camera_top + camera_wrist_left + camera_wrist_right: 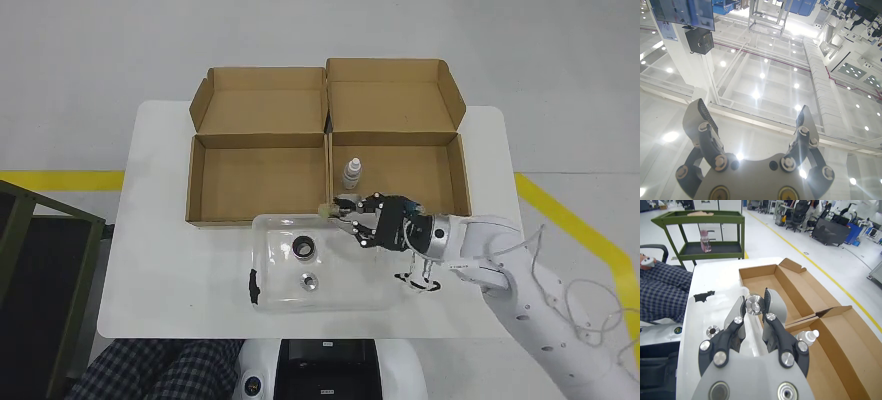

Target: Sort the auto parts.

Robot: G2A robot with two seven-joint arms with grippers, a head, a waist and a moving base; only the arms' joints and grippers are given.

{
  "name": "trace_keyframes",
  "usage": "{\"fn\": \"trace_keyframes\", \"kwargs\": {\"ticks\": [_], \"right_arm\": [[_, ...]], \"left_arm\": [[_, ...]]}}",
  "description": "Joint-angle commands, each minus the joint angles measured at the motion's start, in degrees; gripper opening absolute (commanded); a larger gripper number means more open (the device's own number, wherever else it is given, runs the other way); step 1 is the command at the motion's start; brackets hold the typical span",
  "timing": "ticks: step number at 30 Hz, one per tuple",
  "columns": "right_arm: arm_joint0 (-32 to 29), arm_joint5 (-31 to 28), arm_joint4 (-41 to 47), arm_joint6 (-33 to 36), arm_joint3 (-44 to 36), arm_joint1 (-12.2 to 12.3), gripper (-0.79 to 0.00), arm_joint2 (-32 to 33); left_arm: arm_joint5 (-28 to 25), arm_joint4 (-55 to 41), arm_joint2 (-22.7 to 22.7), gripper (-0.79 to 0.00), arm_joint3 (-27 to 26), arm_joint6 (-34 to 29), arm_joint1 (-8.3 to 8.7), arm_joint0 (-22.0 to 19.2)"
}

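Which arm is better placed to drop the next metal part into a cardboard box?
Right. The right tool is shut on a round metal part, close beside the empty cardboard box. The left tool is open, empty and faces the ceiling.

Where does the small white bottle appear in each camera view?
Top view: small white bottle inside the right cardboard box, against the wall beside the left box.
Right wrist view: bottle beside the right gripper, in the nearer box.
Left wrist view: camera faces the ceiling.
Shared landmark: the wall between both boxes.
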Motion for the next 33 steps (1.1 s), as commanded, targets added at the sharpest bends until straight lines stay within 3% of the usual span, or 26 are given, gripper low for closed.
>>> {"fn": "trace_keyframes", "kwargs": {"ticks": [1, 17, 33], "right_arm": [[-0.66, 0.90, 1.08, -3.31, -0.44, -0.11, -0.785, 0.82], [-3.52, 1.65, 7.55, -16.08, -4.34, -0.69, -0.785, 7.92], [-6.26, 3.38, 6.49, -21.09, -5.94, -1.56, -0.785, 10.85]], "left_arm": [[0.00, 0.00, 0.00, 0.000, 0.00, 0.00, 0.00, 0.00], [0.00, 0.00, 0.00, 0.000, 0.00, 0.00, 0.00, 0.00], [0.00, 0.00, 0.00, 0.000, 0.00, 0.00, 0.00, 0.00]]}}
